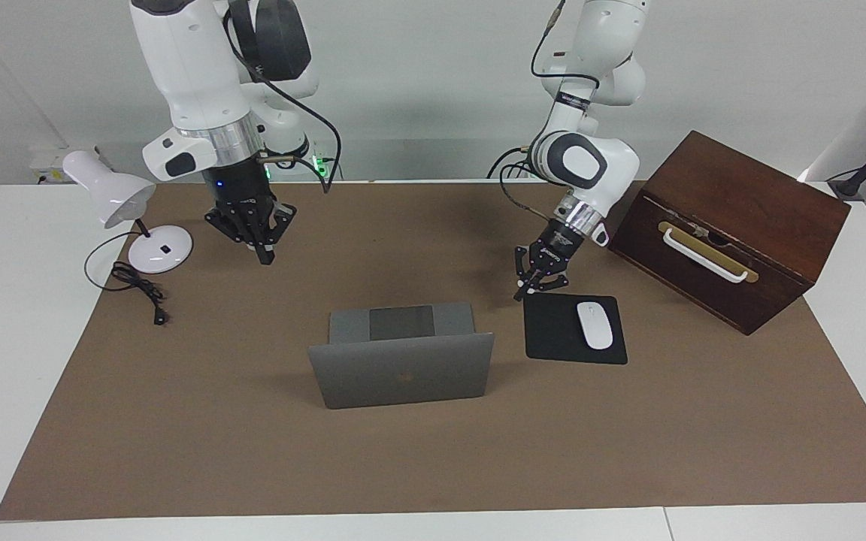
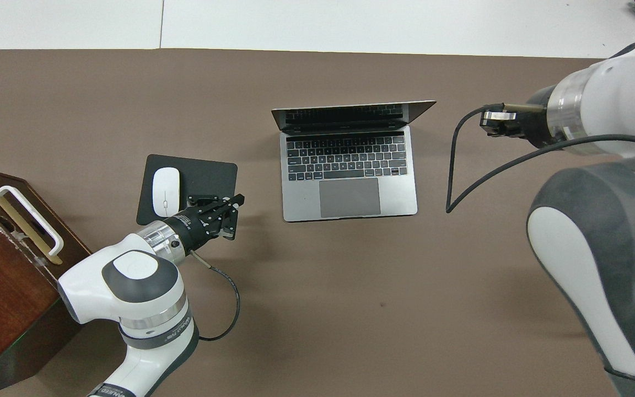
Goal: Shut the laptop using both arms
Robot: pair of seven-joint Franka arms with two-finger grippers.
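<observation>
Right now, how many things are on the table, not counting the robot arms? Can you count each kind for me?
Laptop: 1
Mouse pad: 1
Mouse: 1
Wooden box: 1
Desk lamp: 1
Total: 5

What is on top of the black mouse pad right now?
A white mouse lies on the mouse pad. The shut left gripper hangs over its corner nearest the robots; contact isn't clear.

Silver-grey laptop (image 1: 401, 368), black mouse pad (image 1: 553, 330), white mouse (image 1: 594, 324).
</observation>
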